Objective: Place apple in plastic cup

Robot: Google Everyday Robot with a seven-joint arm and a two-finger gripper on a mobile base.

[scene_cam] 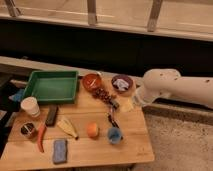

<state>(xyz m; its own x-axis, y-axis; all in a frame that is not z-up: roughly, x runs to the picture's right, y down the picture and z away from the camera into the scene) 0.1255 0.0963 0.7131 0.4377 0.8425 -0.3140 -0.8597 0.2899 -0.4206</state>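
Pincer [128, 105] is hovering at the right edge of the wooden surface [136, 146], below the purple bowl [121, 83]; apart or together, cannot tell. Apple [92, 130] is sitting on the surface, just left of the blue cup [115, 135], well clear of the pincer.

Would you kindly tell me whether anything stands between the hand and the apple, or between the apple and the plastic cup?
The hand is at the right edge of the table. A small dark object lies roughly on its line to the apple. Between the apple and the plastic cup, nothing visible stands.
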